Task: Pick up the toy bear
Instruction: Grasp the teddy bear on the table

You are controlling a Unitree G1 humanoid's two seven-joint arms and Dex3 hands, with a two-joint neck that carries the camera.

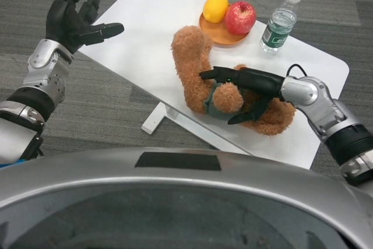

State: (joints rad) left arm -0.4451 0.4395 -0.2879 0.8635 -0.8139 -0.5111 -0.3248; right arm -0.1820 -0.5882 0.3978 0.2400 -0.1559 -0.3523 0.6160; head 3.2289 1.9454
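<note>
Right hand (247, 91) lies over the toy bear (204, 80), fingers stretched across its body and thumb beneath, closing around it. That bear lies on its side on the white table (145, 21), near the front edge. Left hand (73, 13) is raised beside the table with fingers spread, holding nothing. Behind the bear sit a plate (218, 36) with a lemon (215, 8) and an apple (240, 17), and a water bottle (281, 21).
</note>
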